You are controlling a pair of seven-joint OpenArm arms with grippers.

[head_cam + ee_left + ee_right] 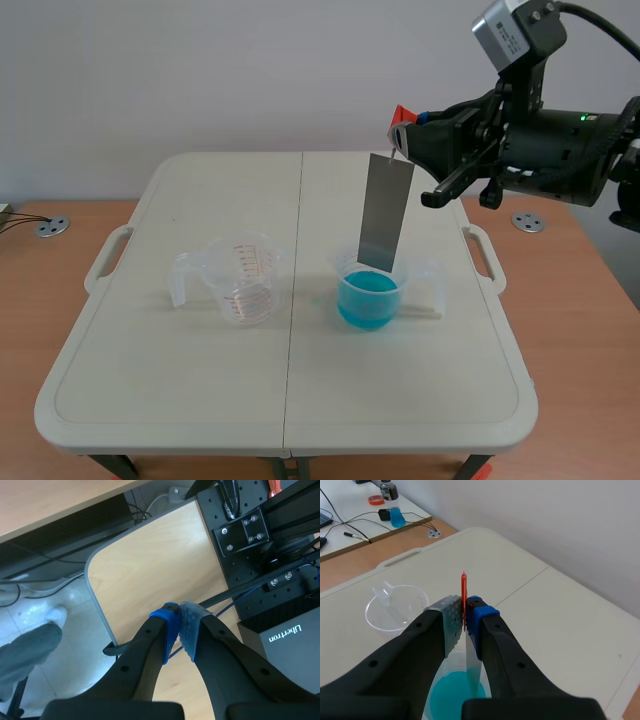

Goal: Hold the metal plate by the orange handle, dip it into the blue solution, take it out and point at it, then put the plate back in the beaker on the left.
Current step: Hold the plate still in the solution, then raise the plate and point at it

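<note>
Legible text, one item. Left wrist view: the word "Libertron" in white lettering on a black case [282,637], just beside the left end effector [179,617]. The lettering runs at a slant across the case face.

Scene view, left of centre: clear measuring beaker [243,280] on the worktop [150,390] carries a red printed scale with numerals. These are too small to read.
</note>
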